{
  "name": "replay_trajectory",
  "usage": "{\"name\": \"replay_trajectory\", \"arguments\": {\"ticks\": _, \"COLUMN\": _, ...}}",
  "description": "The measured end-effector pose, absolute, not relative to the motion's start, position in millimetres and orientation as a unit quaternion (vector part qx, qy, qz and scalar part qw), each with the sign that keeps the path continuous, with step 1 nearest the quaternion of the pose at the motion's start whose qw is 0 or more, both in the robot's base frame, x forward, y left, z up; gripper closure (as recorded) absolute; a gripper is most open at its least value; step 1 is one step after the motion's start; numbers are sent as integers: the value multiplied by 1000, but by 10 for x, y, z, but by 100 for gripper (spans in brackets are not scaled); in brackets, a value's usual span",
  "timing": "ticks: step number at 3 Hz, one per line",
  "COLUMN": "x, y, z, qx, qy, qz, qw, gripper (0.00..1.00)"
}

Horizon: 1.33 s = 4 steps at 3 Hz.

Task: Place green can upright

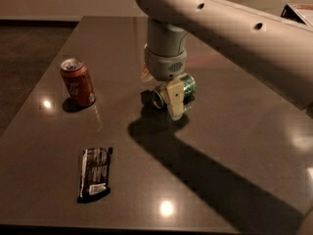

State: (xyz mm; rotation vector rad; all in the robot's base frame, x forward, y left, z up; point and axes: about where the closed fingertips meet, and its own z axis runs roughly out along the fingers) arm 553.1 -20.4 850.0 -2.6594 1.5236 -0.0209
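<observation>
The green can (187, 84) lies on its side on the dark table (230, 131), its silver end facing front-left. My gripper (161, 88) hangs straight down over it from the pale arm (220, 18). Its jaws are open and straddle the can. One cream finger (175, 99) is in front of the can's middle; the other is mostly hidden behind the wrist at the far side. The can still rests on the table.
A red cola can (77, 82) stands upright at the left. A black snack bar wrapper (94, 173) lies flat near the front-left edge. A corner of a packet (299, 11) shows at the far right. The arm's shadow falls across the table's right front.
</observation>
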Motion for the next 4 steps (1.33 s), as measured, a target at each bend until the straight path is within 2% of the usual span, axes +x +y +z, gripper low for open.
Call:
{"name": "replay_trajectory", "arguments": {"ticks": 3, "x": 5580, "y": -241, "z": 8600, "qx": -856, "qy": 514, "qz": -7, "qw": 55, "gripper": 86}}
{"name": "replay_trajectory", "arguments": {"ticks": 4, "x": 5586, "y": -237, "z": 8891, "qx": -839, "qy": 535, "qz": 14, "qw": 95, "gripper": 100}}
